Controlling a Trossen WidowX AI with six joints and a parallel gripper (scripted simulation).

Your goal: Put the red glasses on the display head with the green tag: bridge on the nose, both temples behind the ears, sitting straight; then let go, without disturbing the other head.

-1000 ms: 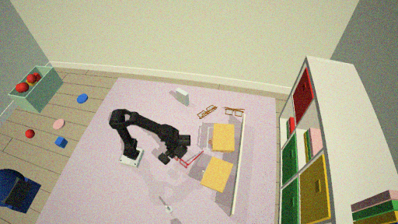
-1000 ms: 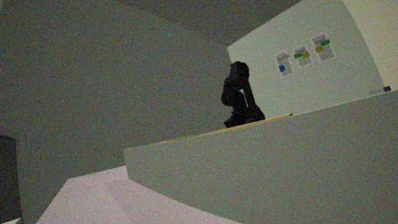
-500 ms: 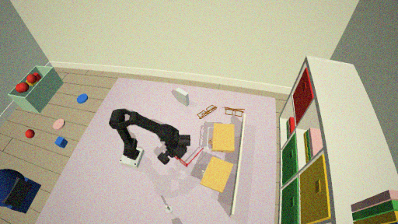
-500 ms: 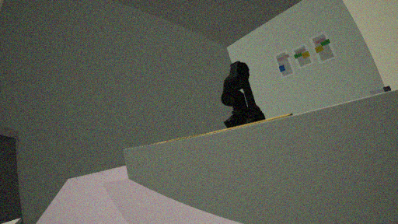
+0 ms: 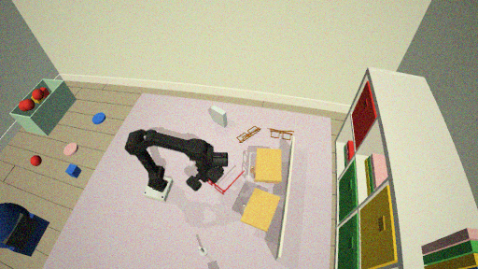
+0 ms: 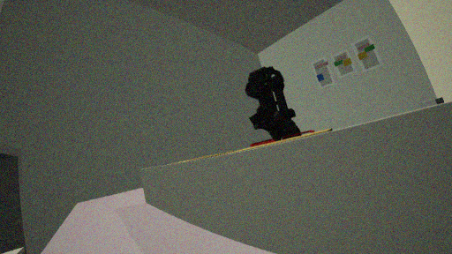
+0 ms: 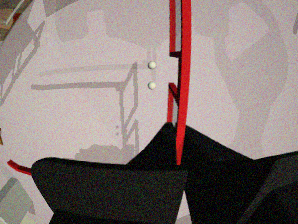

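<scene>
The red glasses point(image 5: 233, 182) point(image 6: 262, 143) point(image 7: 186, 75) are held off the table, with their front running up the wrist view and one temple end showing at its left. My gripper point(image 5: 208, 181) point(image 7: 172, 129) is shut on the red glasses at one end of their front. In the top view the glasses are left of two yellow-topped shapes, one upper point(image 5: 268, 165) and one lower point(image 5: 261, 209), which seem to be the display heads. They are apart from the glasses. Their faces and ears are mostly hidden, and I cannot make out the green tag.
Two brown glasses, one left point(image 5: 242, 137) and one right point(image 5: 281, 130), are beyond the yellow tops. A pale block point(image 5: 217, 116) stands at the back. A long pale panel point(image 5: 286, 201) stands right of the yellow tops. A small white object point(image 5: 202, 250) is near the front.
</scene>
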